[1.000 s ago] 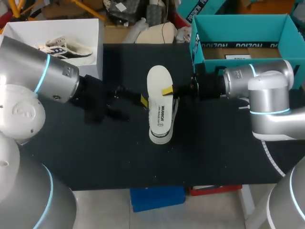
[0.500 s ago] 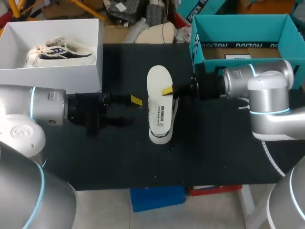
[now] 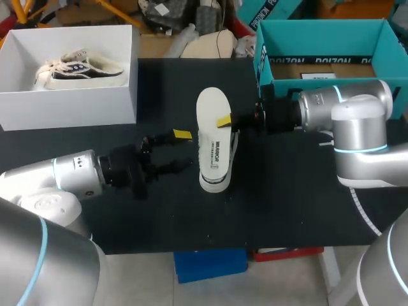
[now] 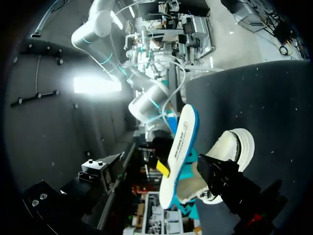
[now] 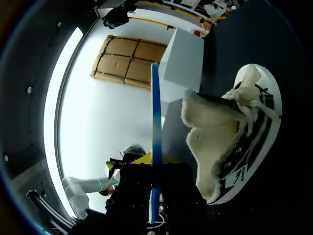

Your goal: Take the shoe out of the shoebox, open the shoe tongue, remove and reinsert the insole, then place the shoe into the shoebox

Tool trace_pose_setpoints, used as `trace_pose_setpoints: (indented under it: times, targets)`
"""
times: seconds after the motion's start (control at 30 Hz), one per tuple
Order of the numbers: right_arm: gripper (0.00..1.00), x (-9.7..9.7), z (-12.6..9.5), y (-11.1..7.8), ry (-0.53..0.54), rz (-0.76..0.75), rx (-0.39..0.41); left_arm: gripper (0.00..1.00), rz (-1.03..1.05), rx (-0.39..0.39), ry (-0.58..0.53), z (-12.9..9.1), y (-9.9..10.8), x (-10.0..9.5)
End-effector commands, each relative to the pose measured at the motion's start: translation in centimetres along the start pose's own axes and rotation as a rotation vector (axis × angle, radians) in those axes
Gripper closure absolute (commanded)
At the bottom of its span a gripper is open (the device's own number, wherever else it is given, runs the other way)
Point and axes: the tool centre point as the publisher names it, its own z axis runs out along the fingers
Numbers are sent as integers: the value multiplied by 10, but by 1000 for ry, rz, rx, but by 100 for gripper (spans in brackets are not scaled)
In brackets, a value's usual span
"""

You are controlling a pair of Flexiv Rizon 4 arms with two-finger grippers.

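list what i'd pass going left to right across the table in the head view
white box → left gripper → insole → teal box

The near strip of the black worktop [image 3: 255,210] in front of the white fleece-lined sneaker [image 3: 215,182] is wide open, nothing to bump into there. The middle is crowded though: the flat white insole [image 3: 213,124] hangs right over the sneaker, pinched at its right edge by the right tool [image 3: 224,121], and the right arm [image 3: 331,108] blocks that side. The left tool [image 3: 183,151], fingers spread, sits just beside the sneaker's left. The white cardboard shoebox [image 3: 70,108] walls off the far left corner, the teal cardboard box [image 3: 319,70] the far right.
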Motion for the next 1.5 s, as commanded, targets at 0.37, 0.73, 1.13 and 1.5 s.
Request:
trace_pose_setpoints:
  times: [0.37, 0.73, 1.13, 1.5]
  targets:
    - [100, 0, 1, 0, -2, 0, 0, 0, 46, 106, -68, 30, 28, 15]
    - [100, 0, 1, 0, -2, 0, 0, 54, 82, 266, -57, 49, 37, 24]
    - [100, 0, 1, 0, -2, 0, 0, 68, 84, 346, -53, 69, 30, 31]
    - [100, 0, 1, 0, -2, 0, 0, 71, 82, 351, -57, 78, 25, 35]
